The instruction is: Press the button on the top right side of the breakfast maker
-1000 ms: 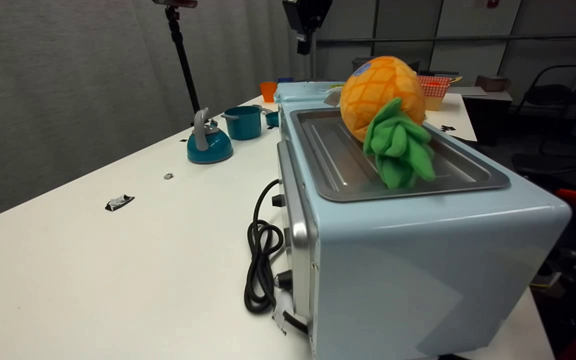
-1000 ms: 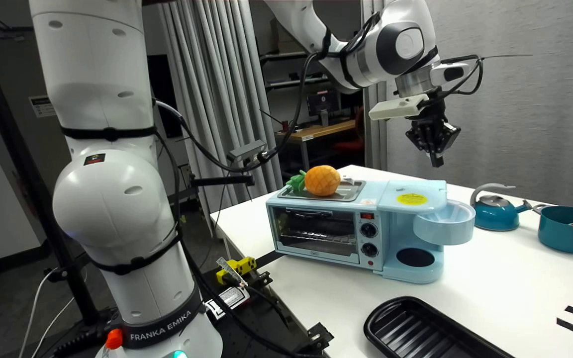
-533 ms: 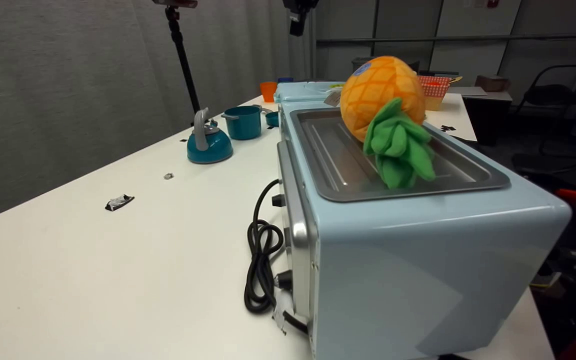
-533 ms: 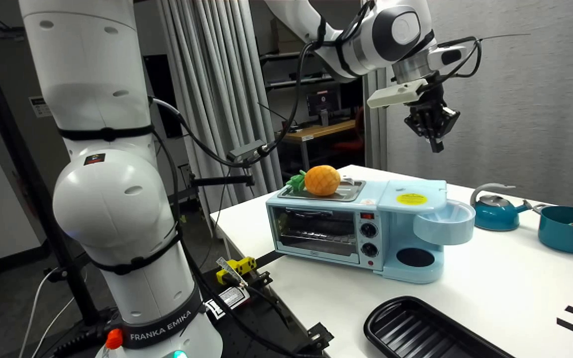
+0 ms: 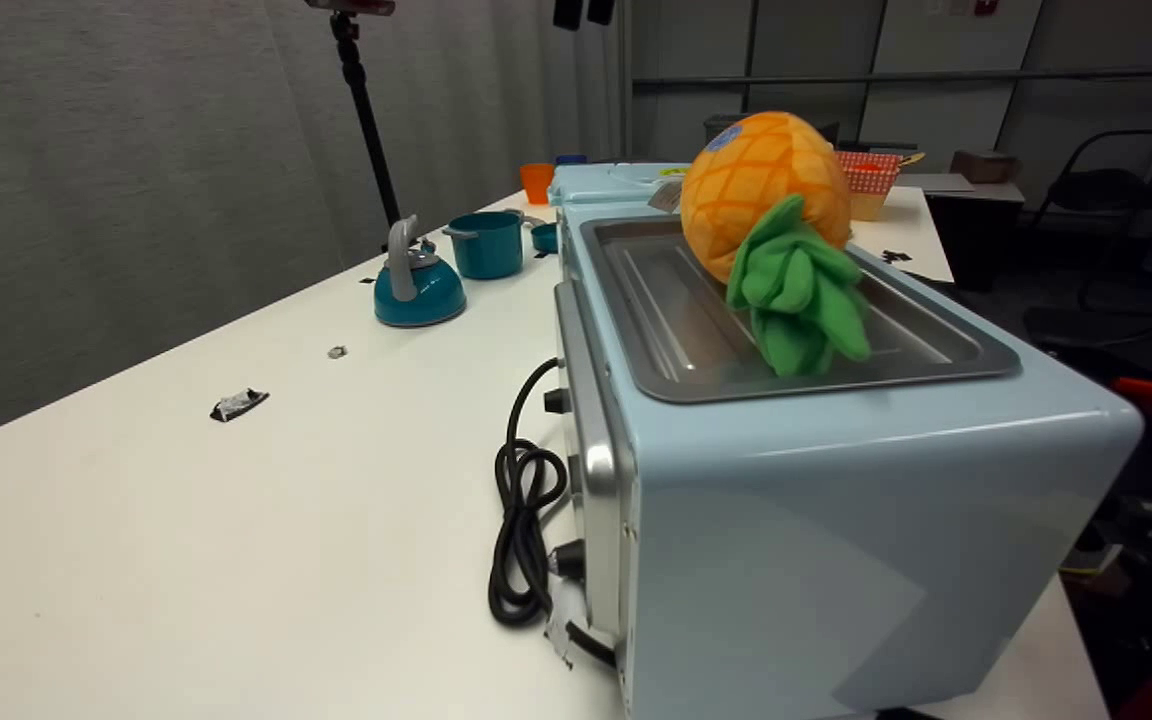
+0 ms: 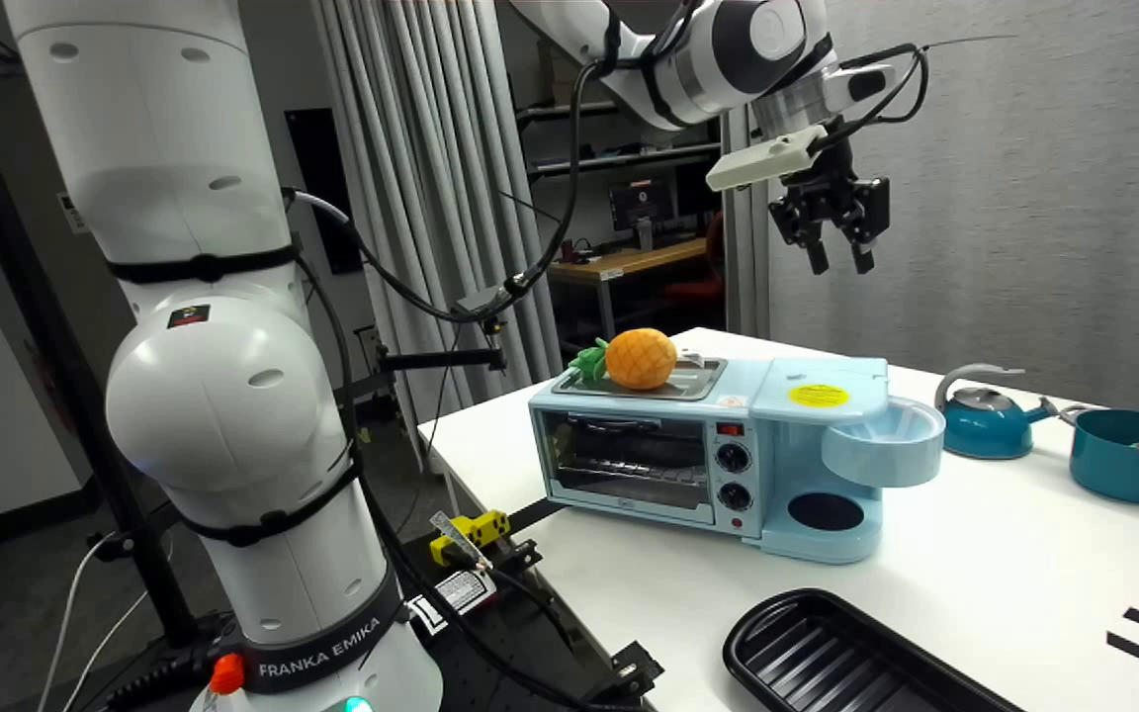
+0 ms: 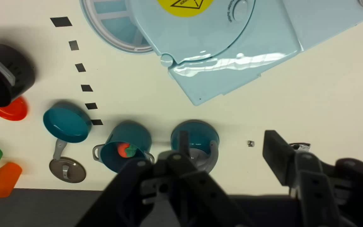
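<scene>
Fingers (image 7: pixel 277 157) spread, with a wide gap between them, the end effector (image 6: pixel 840 261) points roughly downward high above the worktop (image 6: pixel 1014 574), well apart from everything below. In an exterior view only the fingertips (image 5: pixel 567 14) show, at the top edge.

The pale-blue breakfast maker (image 6: pixel 795 450) stands upright on the worktop, its glass door (image 6: pixel 629 465) and two dark dials (image 6: pixel 733 457) facing the camera in an exterior view. A grey tray (image 5: pixel 651 300) is set into its top, and on that lies an orange plush pineapple (image 5: pixel 766 195) with green leaves. At the opposite end of the top is a lid (image 7: pixel 197 33) with a yellow sticker (image 7: pixel 186 8) and a round button (image 7: pixel 240 10), small lettering beside the latter; in the wrist view the fingers are well apart from this button. A coiled black cord (image 5: pixel 518 512) lies on the worktop just beside the breakfast maker.

Near the lid end stand a teal kettle (image 6: pixel 990 432) and a teal pot (image 6: pixel 1128 463), a red and green item (image 7: pixel 124 150) inside the pot. A black ribbed pan (image 6: pixel 846 658), cut off by the frame edge, lies near the breakfast maker. The wrist view also shows a teal frying pan (image 7: pixel 68 124) and an orange cup (image 7: pixel 2 180).
</scene>
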Action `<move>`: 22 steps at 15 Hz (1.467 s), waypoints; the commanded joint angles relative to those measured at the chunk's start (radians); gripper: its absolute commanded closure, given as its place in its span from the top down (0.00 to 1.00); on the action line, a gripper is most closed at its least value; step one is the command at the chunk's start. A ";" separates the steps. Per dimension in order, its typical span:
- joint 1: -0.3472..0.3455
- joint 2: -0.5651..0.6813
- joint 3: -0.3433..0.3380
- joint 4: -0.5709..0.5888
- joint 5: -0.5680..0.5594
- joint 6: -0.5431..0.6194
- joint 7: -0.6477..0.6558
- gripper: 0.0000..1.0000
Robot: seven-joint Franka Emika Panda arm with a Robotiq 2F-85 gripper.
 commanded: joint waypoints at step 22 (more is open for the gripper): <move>-0.005 -0.082 0.004 -0.001 0.014 -0.119 -0.111 1.00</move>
